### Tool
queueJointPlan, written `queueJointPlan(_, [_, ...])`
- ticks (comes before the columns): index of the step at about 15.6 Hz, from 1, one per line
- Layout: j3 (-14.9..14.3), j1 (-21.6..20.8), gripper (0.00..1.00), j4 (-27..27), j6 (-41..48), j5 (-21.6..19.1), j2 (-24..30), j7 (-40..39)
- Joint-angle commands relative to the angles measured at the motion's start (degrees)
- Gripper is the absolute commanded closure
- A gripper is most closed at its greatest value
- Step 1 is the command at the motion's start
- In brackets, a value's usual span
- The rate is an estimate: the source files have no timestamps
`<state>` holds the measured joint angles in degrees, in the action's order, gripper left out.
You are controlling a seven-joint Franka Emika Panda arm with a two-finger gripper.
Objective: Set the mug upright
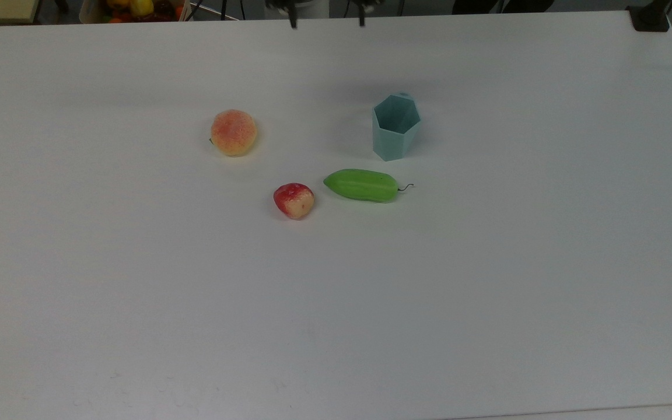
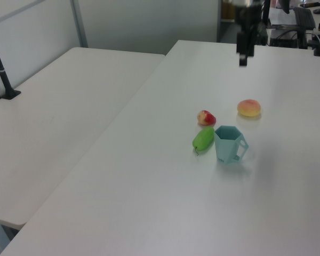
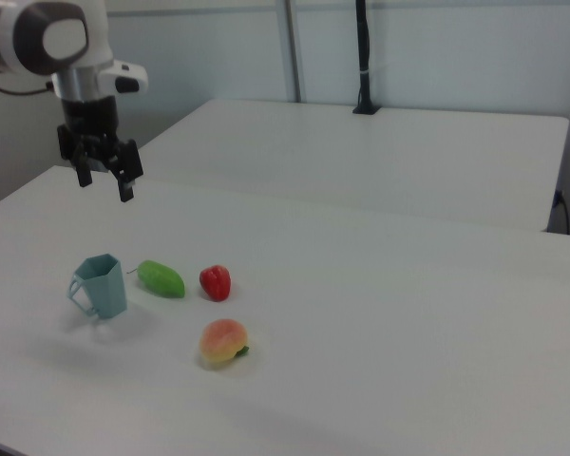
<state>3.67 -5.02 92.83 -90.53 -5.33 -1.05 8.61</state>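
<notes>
The pale teal faceted mug point(image 1: 395, 128) stands upright on the white table point(image 1: 487, 262) with its hexagonal mouth facing up. The left view shows the mug point(image 2: 229, 145) with its handle on the left view's right; in the right view the mug point(image 3: 103, 285) has its handle on the right view's left. My gripper point(image 3: 104, 185) hangs well above the table, apart from the mug, open with nothing between its fingers. In the top view the gripper point(image 1: 328, 23) shows as two fingertips at the far edge. The gripper point(image 2: 243, 56) is high and far behind the mug in the left view.
A green cucumber point(image 1: 362, 185) lies just in front of the mug in the top view. A red strawberry point(image 1: 294, 200) sits to the top view's left of it, and a peach point(image 1: 233, 132) farther left. A second white table point(image 2: 53, 122) adjoins this one.
</notes>
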Motion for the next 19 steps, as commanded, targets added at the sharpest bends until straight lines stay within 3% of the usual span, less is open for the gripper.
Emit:
queueJointPlan(1, [-5.9, -1.0, 0.00, -1.0, 6.0, 0.7, 5.2, 2.2])
queueJointPlan(7, [-9.0, -1.1, 0.00, -0.5, -4.4, 0.1, 4.7, -0.4])
queueJointPlan(11, [-11.7, -1.1, 0.00, -0.6, -6.8, -1.6, 4.4, -10.3])
queueJointPlan(15, [-11.9, -1.1, 0.00, -0.5, -7.3, -1.9, 4.1, -17.2])
queueJointPlan(19, [-11.8, -1.1, 0.00, -0.5, -6.8, -1.7, 4.3, -17.0])
